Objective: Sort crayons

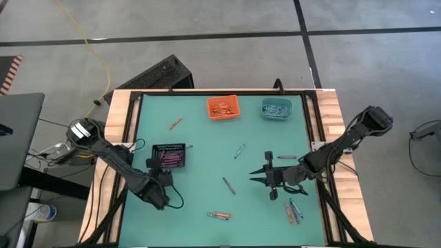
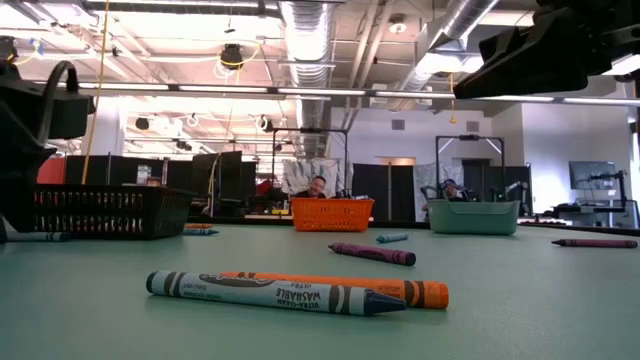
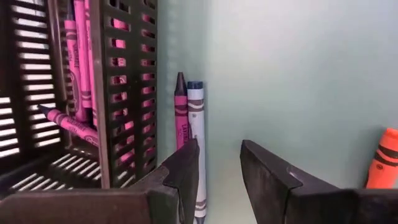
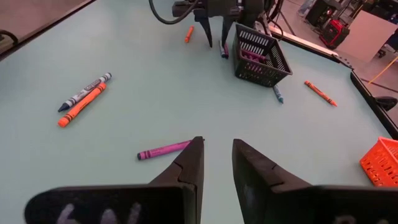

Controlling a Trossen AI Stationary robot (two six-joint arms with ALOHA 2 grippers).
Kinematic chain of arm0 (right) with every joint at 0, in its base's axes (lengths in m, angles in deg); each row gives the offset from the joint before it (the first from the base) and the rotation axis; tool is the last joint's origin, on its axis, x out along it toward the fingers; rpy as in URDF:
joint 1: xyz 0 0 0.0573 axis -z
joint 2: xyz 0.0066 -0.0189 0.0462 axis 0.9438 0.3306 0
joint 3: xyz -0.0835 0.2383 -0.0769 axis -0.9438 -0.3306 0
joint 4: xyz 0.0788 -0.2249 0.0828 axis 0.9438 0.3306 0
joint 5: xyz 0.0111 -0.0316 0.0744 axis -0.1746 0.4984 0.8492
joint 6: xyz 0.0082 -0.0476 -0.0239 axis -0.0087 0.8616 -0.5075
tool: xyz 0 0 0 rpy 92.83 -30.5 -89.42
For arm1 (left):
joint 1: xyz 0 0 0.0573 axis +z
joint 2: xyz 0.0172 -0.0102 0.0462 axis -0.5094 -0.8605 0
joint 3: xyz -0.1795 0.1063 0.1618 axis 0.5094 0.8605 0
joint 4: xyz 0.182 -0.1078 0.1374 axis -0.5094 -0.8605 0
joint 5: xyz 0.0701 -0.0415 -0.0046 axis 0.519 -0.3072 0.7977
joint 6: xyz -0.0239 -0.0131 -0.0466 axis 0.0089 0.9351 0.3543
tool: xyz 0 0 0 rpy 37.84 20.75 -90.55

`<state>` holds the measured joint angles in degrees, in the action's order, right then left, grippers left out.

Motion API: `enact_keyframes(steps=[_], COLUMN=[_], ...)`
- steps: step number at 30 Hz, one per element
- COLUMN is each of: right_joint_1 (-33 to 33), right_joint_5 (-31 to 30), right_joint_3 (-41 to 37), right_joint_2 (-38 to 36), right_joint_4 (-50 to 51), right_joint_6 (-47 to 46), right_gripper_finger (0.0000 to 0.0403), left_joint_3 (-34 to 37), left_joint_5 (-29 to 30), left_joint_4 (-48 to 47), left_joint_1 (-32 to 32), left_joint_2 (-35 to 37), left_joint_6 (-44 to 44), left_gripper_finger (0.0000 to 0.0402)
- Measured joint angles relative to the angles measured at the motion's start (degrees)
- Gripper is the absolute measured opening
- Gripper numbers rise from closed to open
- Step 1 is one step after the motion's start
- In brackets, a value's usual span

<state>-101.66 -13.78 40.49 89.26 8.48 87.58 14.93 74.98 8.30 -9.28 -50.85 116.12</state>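
Lots still loose on the table (image 1: 200,200). Left gripper (image 3: 219,163) down beside the black bin (image 1: 169,157), fingers parted with nothing between them, hovering right over a pink crayon (image 3: 181,118) and a blue crayon (image 3: 196,124) lying side by side against the bin's wall. Right gripper (image 4: 216,155) out mid-table, fingers also apart and empty, pointed toward a purple one (image 4: 163,150) lying just ahead.

Pink crayons (image 3: 79,56) already in the black bin, orange ones in the orange bin (image 1: 223,107), bluish ones in the teal bin (image 1: 277,108). Elsewhere: a blue and orange pair (image 2: 300,290) touching near the front edge, more strays beside the right arm (image 1: 293,211), an orange stray (image 1: 176,123) up near the back left.

Risks, guessing here:
- Two crayons touching under the left gripper, so easy to pinch both and drop blue in with the pinks. Or grab neither, since round sticks roll.
- So tight to the bin that one finger could snag the slats and shove or tip the whole thing.
- Same double-grab problem waiting with the blue/orange pair.
- Right side's target lies crosswise-ish, could just get nudged away.
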Motion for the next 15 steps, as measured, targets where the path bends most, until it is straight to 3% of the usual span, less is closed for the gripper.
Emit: enact_keyframes(steps=[8, 15], right_joint_1=[0.0, 0.0], right_joint_5=[0.0, 0.0], right_joint_3=[0.0, 0.0], right_joint_2=[0.0, 0.0], right_joint_4=[0.0, 0.0], right_joint_6=[0.0, 0.1], right_gripper_finger=[0.0086, 0.0086], left_joint_3=[0.1, 0.1], left_joint_5=[0.5, -3.5], left_joint_4=[-0.6, -0.6], left_joint_1=[3.4, 6.9], left_joint_2=[2.3, 2.4], left_joint_6=[-3.7, -7.0], left_gripper_finger=[0.0107, 0.0107])
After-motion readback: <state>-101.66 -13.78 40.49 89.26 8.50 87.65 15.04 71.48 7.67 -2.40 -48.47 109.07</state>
